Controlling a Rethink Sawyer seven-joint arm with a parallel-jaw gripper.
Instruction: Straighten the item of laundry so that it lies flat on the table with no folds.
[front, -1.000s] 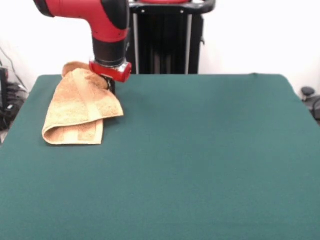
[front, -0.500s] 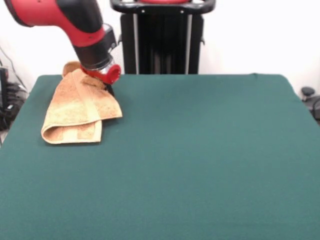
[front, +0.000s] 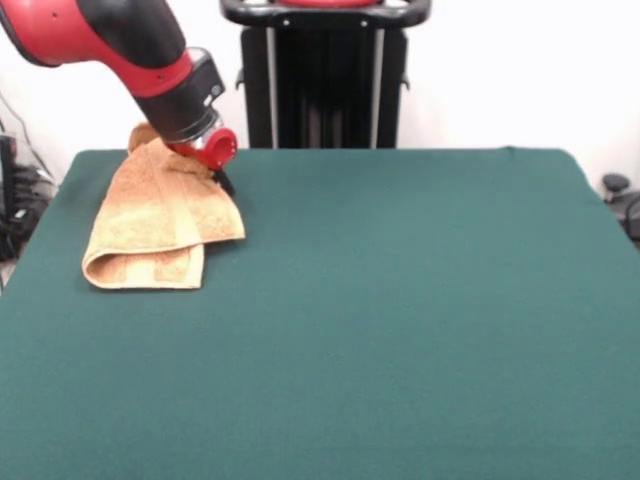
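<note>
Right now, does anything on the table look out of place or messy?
Yes. The towel lies folded over on itself near one far corner of the table, with a rolled front edge, rather than flat. The gripper sits tilted at its upper edge.

The red and black arm (front: 130, 50) came down tilted, and its gripper (front: 222, 182) met the far right edge of the orange-tan towel (front: 160, 220); whether the claw was open or closed could not be told. The towel lay folded over itself, spreading left of and nearer than the claw on the green table (front: 400, 320). A black stand (front: 325, 75) rose behind the claw, to its right.
</note>
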